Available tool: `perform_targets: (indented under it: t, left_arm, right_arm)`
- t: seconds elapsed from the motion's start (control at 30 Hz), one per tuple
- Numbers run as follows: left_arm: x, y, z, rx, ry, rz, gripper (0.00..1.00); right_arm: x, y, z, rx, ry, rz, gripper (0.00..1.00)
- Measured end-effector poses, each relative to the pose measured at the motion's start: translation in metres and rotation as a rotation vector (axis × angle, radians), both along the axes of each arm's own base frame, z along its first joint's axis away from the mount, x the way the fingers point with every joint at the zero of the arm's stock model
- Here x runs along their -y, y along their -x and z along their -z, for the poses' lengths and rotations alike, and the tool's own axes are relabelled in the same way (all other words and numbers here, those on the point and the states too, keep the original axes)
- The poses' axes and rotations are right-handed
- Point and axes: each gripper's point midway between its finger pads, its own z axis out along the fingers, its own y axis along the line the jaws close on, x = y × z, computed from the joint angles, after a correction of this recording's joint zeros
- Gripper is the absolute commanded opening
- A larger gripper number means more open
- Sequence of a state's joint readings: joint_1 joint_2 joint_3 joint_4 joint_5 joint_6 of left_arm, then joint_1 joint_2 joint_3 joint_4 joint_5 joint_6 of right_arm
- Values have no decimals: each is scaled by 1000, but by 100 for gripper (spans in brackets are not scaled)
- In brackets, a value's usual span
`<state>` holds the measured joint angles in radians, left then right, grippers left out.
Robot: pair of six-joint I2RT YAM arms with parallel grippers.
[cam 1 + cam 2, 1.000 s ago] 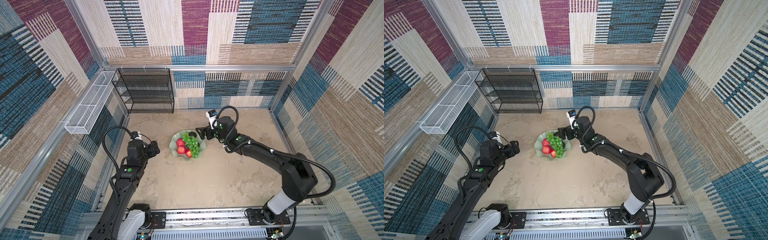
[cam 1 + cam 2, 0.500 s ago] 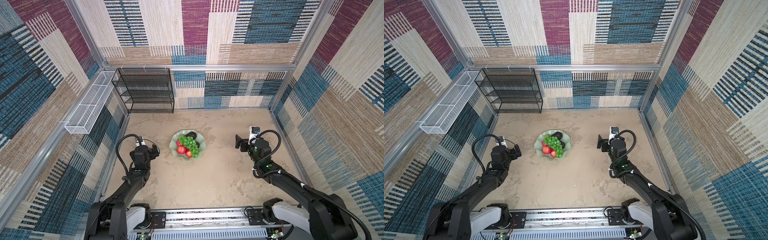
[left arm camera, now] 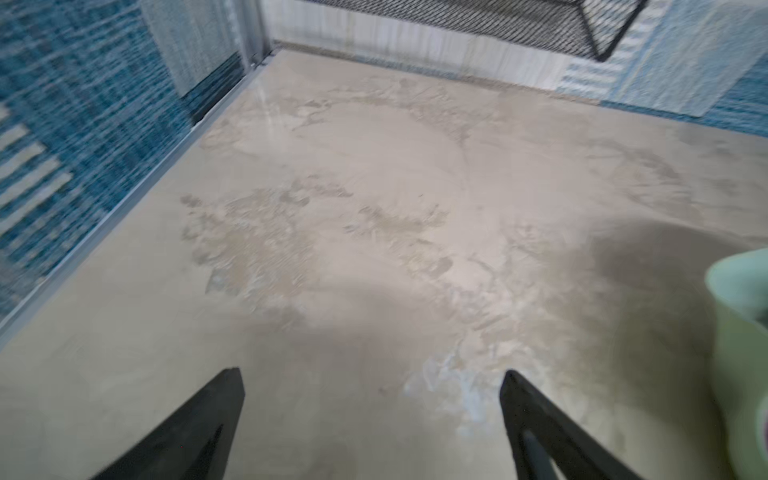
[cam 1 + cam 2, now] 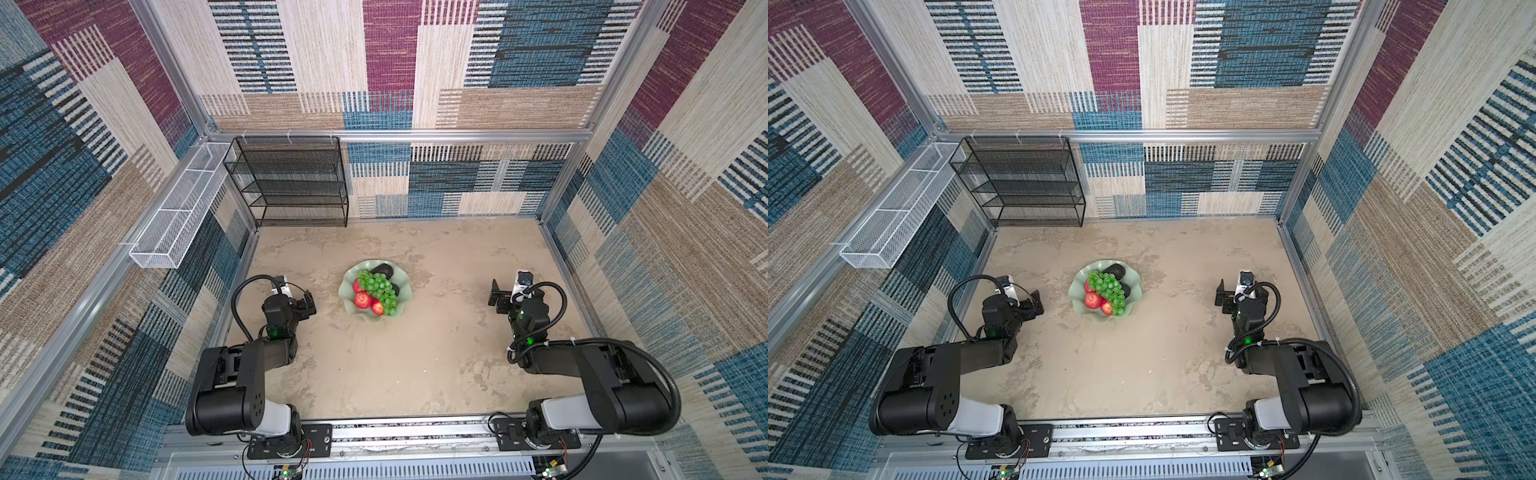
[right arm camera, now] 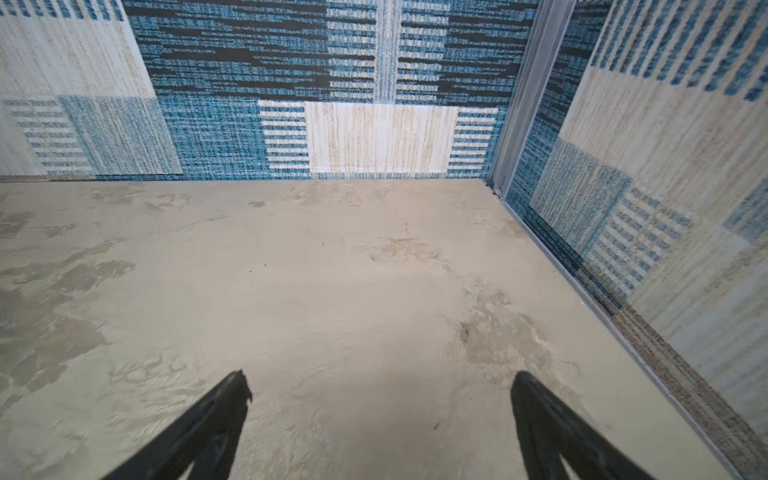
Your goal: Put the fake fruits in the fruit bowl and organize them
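Observation:
The pale green fruit bowl [image 4: 350, 300] [image 4: 1079, 300] with a wavy rim sits mid-table in both top views. It holds a bunch of green grapes [image 4: 380, 287] [image 4: 1111, 287], red apple-like fruits [image 4: 363, 300] [image 4: 1093, 300] and dark avocados [image 4: 381, 270] [image 4: 1115, 271]. My left gripper [image 4: 306, 304] [image 4: 1034, 306] [image 3: 370, 372] is open and empty, low over the table left of the bowl; the bowl's wall [image 3: 739, 299] shows at the edge of the left wrist view. My right gripper [image 4: 497, 296] [image 4: 1222, 296] [image 5: 380, 374] is open and empty, well right of the bowl.
A black mesh shelf rack [image 4: 291, 183] [image 4: 1021, 183] stands at the back left against the wall. A white wire basket [image 4: 178, 212] hangs on the left wall. Patterned walls close in the table on three sides, and the arms' rail [image 4: 407, 432] runs along the front.
The right arm drew back from the bowl to the right side. The left arm pulled back toward its base, and its jaws spread wider. The grapes in the bowl shifted left.

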<state>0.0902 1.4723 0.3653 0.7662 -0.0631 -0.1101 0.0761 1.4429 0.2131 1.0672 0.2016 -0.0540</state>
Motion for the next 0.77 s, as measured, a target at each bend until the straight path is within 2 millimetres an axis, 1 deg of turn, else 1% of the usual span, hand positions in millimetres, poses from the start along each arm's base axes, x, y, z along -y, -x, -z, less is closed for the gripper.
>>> perform_targets:
  t: [0.07, 0.13, 0.2, 0.27, 0.33, 0.43, 0.77]
  left_arm:
    - [4, -5, 4, 6, 0, 24, 99]
    - [9, -9, 8, -17, 3, 54, 99]
    - [13, -15, -2, 19, -5, 77, 99]
    - [15, -16, -2, 22, -5, 90, 99]
    - [16, -16, -3, 27, -6, 92, 99]
    - [19, -13, -1, 25, -2, 110, 99]
    - [25, -23, -7, 34, -6, 152, 99]
  right_arm:
    - [1, 2, 10, -8, -12, -35, 100]
    - [4, 3, 12, 8, -19, -43, 100]
    - [0, 1, 7, 29, -30, -68, 100]
    - [-5, -4, -2, 60, -33, -99, 100]
    - [-6, -5, -6, 74, -34, -107, 100]
    - [-7, -5, -7, 76, -35, -114, 100]
    - [-10, -5, -7, 78, -37, -131, 100]
